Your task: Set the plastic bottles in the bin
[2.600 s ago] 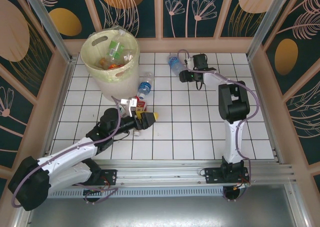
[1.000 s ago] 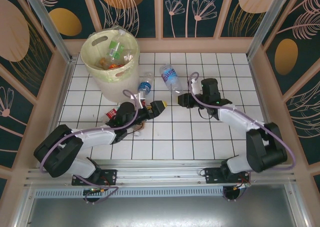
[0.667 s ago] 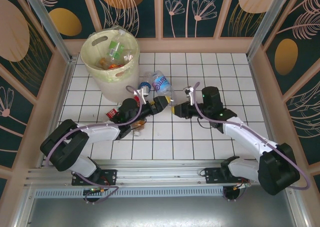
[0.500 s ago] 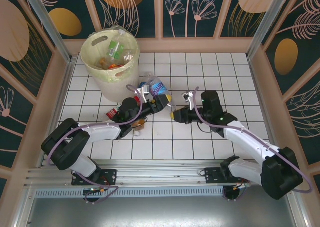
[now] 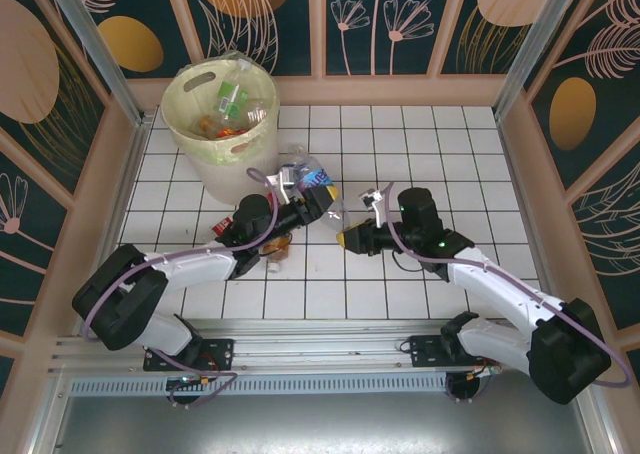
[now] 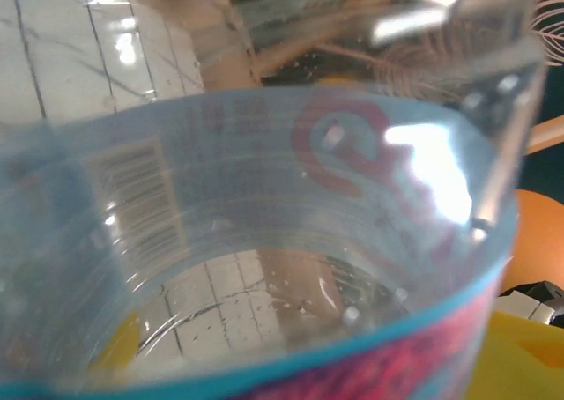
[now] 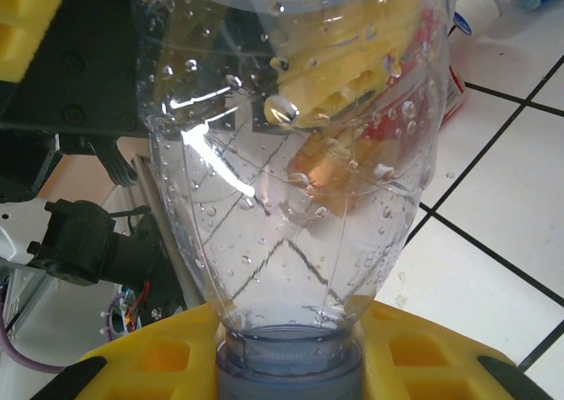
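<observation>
At the table's middle, nearest the bases, the right gripper [image 5: 350, 239] is found clamped on the neck of a clear, blue-labelled bottle [image 7: 291, 180]. Just beyond, the bottle's body is straddled by the left gripper [image 5: 318, 196]; those jaws have not yet closed on it. A handover is judged to be in hand. A firm left grip is called for before the right lets go, then a carry to the bin [image 5: 225, 169] at the far left. Against the earliest frame, the bottle has been brought in from the far tiles, and the left gripper moved off the red-labelled bottle [image 5: 224, 224].
</observation>
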Available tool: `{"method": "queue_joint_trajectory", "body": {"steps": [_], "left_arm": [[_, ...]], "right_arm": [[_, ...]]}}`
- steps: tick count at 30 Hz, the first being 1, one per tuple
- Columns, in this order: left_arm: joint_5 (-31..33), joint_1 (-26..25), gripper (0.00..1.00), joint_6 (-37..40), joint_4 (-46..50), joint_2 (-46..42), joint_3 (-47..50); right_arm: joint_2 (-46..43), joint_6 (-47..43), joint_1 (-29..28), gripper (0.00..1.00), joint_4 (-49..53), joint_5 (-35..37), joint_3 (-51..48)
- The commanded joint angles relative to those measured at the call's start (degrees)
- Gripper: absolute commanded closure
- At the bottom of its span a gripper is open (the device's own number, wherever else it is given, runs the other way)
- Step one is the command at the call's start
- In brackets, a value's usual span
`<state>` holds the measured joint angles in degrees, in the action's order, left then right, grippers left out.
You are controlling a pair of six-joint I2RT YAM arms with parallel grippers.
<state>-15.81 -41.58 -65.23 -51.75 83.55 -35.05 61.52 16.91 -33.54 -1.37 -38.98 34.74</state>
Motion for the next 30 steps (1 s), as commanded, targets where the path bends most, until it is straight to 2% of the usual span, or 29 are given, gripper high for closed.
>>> {"method": "queue_joint_trajectory", "body": {"steps": [1,4,10,11,15,17,20,24,30], "left_arm": [[0.17,0.76,0.12,0.12,-1.62,-2.25,-1.34],[0.17,1.20,0.14,-0.31,-1.94,-2.96,-0.99],[-0.12,1.50,0.28,0.59,-0.24,-4.03,-1.42],[0.07,1.50,0.30,1.01,0.32,-4.40,-1.44],[0.51,1.98,0.33,4.30,5.87,-6.46,-3.20],[0.61,2.50,0.33,7.20,11.31,-7.64,-5.51],[-0.52,3.55,0.32,11.24,18.54,-8.69,-10.01],[-0.13,4.64,0.32,20.81,33.28,-8.65,-20.06],[6.24,7.71,0.30,36.80,55.70,-6.05,-40.89]], "right_arm": [[-0.52,0.23,-0.99,0.68,2.09,0.59,-0.02],[-0.69,0.16,-1.18,0.68,2.47,1.10,0.06],[-0.77,0.23,-1.48,0.64,2.64,1.28,0.54],[-0.95,0.30,-1.47,0.62,2.55,1.19,0.64],[-3.10,0.67,-1.64,0.37,2.86,1.36,0.69],[-5.40,0.78,-1.63,0.25,3.33,1.84,0.59],[-9.18,0.85,-1.63,0.16,4.50,2.15,0.94],[-14.08,0.32,-1.64,0.10,6.24,2.67,2.28],[-17.73,-0.25,-1.67,0.09,8.28,4.42,5.26]]}}
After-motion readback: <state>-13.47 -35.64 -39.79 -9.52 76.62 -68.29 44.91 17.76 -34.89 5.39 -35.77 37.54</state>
